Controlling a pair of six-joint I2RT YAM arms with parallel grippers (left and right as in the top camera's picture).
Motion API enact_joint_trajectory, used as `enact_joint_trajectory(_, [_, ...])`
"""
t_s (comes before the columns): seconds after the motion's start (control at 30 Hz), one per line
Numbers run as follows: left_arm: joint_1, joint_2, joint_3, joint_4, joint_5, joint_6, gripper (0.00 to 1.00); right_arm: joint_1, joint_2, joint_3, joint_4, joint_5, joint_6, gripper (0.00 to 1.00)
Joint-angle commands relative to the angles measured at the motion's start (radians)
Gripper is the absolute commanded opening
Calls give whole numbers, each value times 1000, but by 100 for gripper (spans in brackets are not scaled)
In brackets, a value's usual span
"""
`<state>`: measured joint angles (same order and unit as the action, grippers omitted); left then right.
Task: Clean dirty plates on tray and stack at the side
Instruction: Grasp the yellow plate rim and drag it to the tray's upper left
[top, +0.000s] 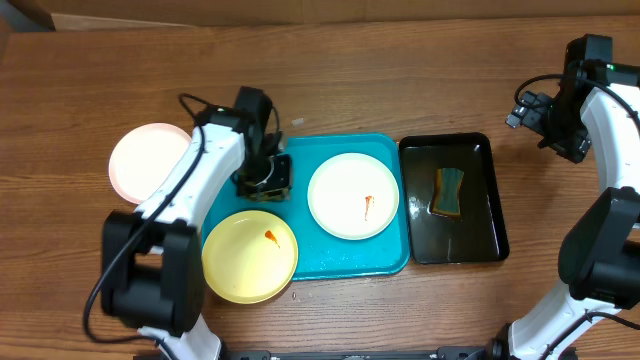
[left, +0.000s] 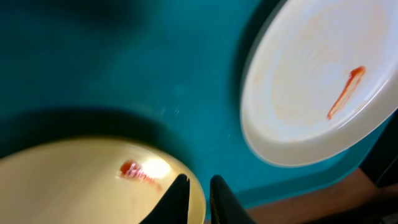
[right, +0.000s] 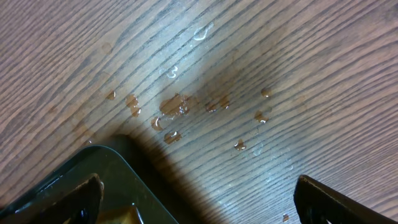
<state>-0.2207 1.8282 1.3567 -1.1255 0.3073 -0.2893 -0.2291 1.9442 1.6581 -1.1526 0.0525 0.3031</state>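
Observation:
The turquoise tray (top: 385, 255) lies in the middle of the table. A white plate (top: 352, 195) with an orange-red smear rests on its right half. A pale yellow plate (top: 249, 256) with a red smear overlaps the tray's front-left corner. A third, clean-looking pale pink plate (top: 150, 162) sits on the table to the left. My left gripper (top: 265, 180) hovers over the tray's left part. In the left wrist view its fingertips (left: 198, 177) are a narrow gap apart over the yellow plate's (left: 74, 180) rim, with nothing between them. My right gripper (right: 199, 193) is wide open and empty.
A black tray (top: 490, 200) holding a yellow-and-green sponge (top: 448, 192) stands right of the turquoise one. The right gripper (top: 530, 112) hangs above bare wood beyond the black tray's far-right corner (right: 124, 180). Water drops (right: 174, 106) speckle the table there.

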Motion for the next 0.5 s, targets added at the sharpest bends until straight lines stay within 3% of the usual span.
enact_joint_trajectory(0.0, [18,-125,21,-83,-172,-116,5,-3,-3,16,3,6,5,100])
enact_joint_trajectory(0.3, [18,-314,-37,-298,-337,-397,5,-3,-3,16,3,6,5,100])
enact_joint_trajectory(0.47, [32,-390,-183,-274,-393,-503,5,-3,-3,16,3,6,5,100])
